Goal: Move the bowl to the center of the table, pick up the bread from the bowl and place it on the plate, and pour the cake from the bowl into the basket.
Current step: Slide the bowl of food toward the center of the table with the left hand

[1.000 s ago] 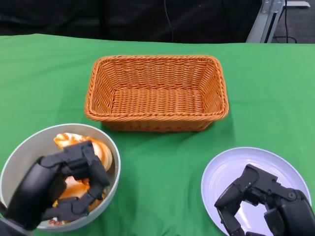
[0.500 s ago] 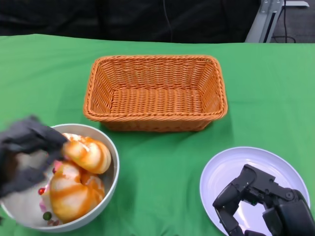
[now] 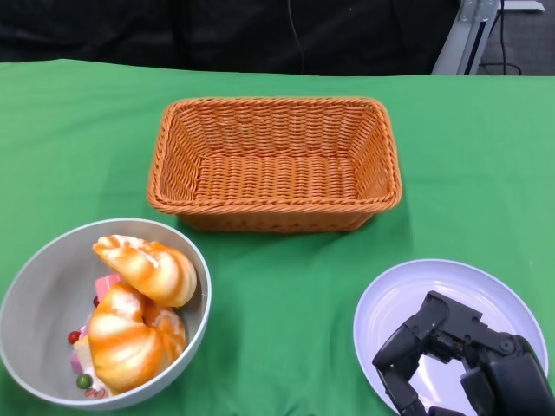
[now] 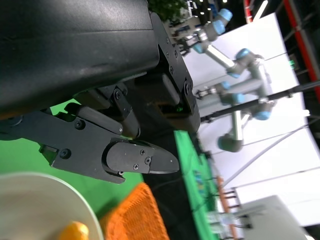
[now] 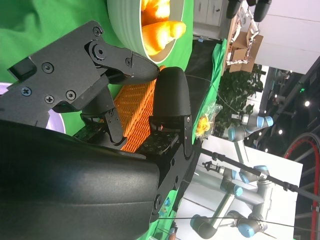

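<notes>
Right hand [image 3: 468,368]: at 5 o'clock in the head view, hovering over the near part of the plate [image 3: 451,286]. Fingers curled downward and inward, nothing between them; they do not touch the plate.

Left hand [image 4: 115,145]: outside the head view, seen only by the wrist cameras. Fingers reach out straight, apart, holding nothing. Bowl rim and basket edge lie beyond them.

Bowl [image 3: 39,277]: grey, at 7 o'clock, near the table's front left edge, not at the centre.

Bread [image 3: 147,269]: one glazed golden roll leans on the bowl's far right wall; a second lies just below, touching it.

Cake [image 3: 104,286]: pink piece, mostly hidden under the rolls. Small red and green bits beside it on the bowl floor.

Basket [image 3: 275,113]: orange wicker, rectangular, at 12 o'clock, close to the bowl, apart from the plate.

Plate: pale lavender, round, at 5 o'clock.

Tablecloth [image 3: 286,303]: green, bare between bowl and plate.
</notes>
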Controlling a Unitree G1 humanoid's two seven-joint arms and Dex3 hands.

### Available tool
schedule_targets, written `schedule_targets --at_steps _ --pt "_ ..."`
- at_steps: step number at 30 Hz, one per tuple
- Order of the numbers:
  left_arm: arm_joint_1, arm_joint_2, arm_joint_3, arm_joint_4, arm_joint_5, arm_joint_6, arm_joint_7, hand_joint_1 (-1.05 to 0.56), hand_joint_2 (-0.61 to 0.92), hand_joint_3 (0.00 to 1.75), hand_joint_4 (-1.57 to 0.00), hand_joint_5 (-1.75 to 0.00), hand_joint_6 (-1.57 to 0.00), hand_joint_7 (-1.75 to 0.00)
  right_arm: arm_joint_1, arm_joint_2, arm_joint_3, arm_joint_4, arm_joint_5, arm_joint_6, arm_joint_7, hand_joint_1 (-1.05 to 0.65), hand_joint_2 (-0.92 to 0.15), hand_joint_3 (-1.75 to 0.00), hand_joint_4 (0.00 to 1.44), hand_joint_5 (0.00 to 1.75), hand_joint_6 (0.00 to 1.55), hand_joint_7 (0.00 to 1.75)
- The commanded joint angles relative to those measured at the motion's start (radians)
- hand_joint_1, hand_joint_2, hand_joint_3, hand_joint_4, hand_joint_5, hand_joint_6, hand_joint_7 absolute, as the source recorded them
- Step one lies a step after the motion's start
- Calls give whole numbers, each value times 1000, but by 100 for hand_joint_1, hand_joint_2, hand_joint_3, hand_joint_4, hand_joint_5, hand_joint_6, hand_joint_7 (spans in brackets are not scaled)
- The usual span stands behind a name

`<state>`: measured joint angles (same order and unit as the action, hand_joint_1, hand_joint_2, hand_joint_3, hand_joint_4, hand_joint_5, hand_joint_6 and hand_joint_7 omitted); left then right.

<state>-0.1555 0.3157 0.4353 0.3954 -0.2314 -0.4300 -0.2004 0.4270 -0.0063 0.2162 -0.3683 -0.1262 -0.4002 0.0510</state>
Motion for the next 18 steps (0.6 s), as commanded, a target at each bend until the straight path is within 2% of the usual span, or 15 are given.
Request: schedule_targets --at_steps 1,4,7,12,18 --pt "-5 47 -19 42 19 34 -23 -60 92 39 -55 -2 -54 0 5 -4 1 -4 9 -6 -5 -26 -56 -89 81 158 76 134" --pt "1 62 -36 46 37 74 -28 -61 92 41 -52 -1 -52 0 3 -4 3 -3 14 -6 -2 -26 -55 -89 82 158 77 134" --pt "15 81 -64 32 37 201 -48 -69 92 48 -30 0 -29 0 0 -5 6 -2 16 -8 1 -24 -54 -90 82 158 77 133" --pt "22 75 -67 -19 -13 405 -54 -69 92 60 -11 0 -13 0 -1 -1 6 3 7 -11 -6 -25 -51 -96 83 156 78 132" --pt "45 78 -84 -138 -14 648 -15 -69 92 66 -5 0 -4 0 -4 -2 5 3 6 -11 -5 -25 -50 -98 83 156 79 130"
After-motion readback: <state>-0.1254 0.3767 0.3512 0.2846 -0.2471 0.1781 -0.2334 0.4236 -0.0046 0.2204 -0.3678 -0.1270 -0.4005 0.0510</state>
